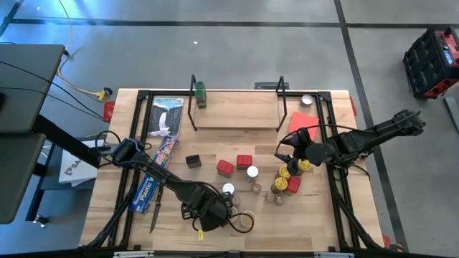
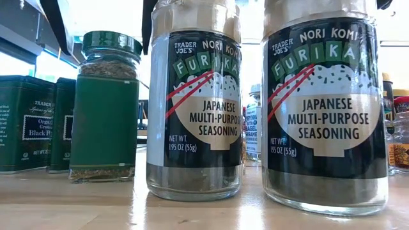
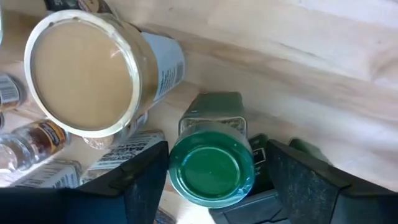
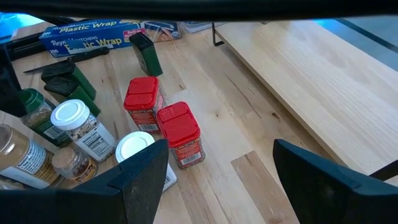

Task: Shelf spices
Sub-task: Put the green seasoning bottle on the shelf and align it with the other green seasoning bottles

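My left gripper [image 1: 215,208] hangs open over the near middle of the table. Its fingers [image 3: 146,180] stand on either side of a green-lidded jar [image 3: 211,165], which stands upright on the table [image 2: 105,108]. I cannot tell whether they touch it. A tan-lidded jar [image 3: 81,74] stands right beside it. My right gripper [image 1: 288,152] is open and empty above the table, near the shelf's right end. Two red tins [image 4: 161,118] and white-lidded jars [image 4: 74,121] stand ahead of it. The shelf [image 1: 237,107] stands at the far middle, with one green jar [image 1: 201,93] at its left end.
Two large seasoning jars [image 2: 195,108] stand at the near edge, with green tins farther back. Yellow-lidded jars [image 1: 287,179] cluster below my right gripper. The blue plastic-wrap box [image 1: 154,179] lies at the left. A red card [image 1: 303,122] lies by the shelf.
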You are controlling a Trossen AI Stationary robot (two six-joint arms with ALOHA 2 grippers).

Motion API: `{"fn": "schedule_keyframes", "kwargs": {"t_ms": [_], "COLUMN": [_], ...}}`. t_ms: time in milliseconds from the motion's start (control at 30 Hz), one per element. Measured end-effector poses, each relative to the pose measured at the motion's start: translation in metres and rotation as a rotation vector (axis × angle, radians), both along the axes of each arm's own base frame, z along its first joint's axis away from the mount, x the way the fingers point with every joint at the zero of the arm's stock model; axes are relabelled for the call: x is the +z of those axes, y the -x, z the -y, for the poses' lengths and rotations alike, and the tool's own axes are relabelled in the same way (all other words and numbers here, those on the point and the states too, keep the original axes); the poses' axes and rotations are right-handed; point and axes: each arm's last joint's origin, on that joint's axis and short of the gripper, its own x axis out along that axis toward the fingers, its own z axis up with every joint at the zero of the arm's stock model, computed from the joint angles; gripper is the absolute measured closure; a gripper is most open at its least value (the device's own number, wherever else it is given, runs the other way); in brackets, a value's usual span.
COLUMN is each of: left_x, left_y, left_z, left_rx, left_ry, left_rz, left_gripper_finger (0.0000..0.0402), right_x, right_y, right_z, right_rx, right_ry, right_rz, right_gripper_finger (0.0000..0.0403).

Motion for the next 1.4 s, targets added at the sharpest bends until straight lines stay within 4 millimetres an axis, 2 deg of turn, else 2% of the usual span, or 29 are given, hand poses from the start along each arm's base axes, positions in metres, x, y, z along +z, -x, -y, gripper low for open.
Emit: {"fn": "schedule_keyframes", "kwargs": {"t_ms": [300,467,733,1200,1400], "left_x": [0.001,0.001,0.002,0.007,0.021], "left_y": [-0.004,-0.007,-0.013,-0.016,-0.016], "left_z": [0.002,-0.003,-0.009,-0.007,-0.018], "left_rx": [0.093,0.16,0.313,0.653,0.795], "left_ry": [0.047,0.058,0.1,0.245,0.303], "left_rz": [0.037,0.045,0.065,0.066,0.078], "left_gripper_finger": [0.0205,0.0224,0.0225,0.0223,0.018], "right_x": [0.0,0.0,0.0,0.0,0.0], "right_y": [0.0,0.0,0.0,0.0,0.0], "right_z": [0.0,0.0,0.0,0.0,0.0], "right_rx": [0.0,0.0,-0.004,-0.004,-0.004], "right_ry": [0.0,0.0,-0.006,-0.006,-0.007], "right_rz": [0.0,0.0,0.002,0.003,0.003], "right_gripper_finger": [0.0119,0.0119,0.0119,0.0119,0.0119]}}
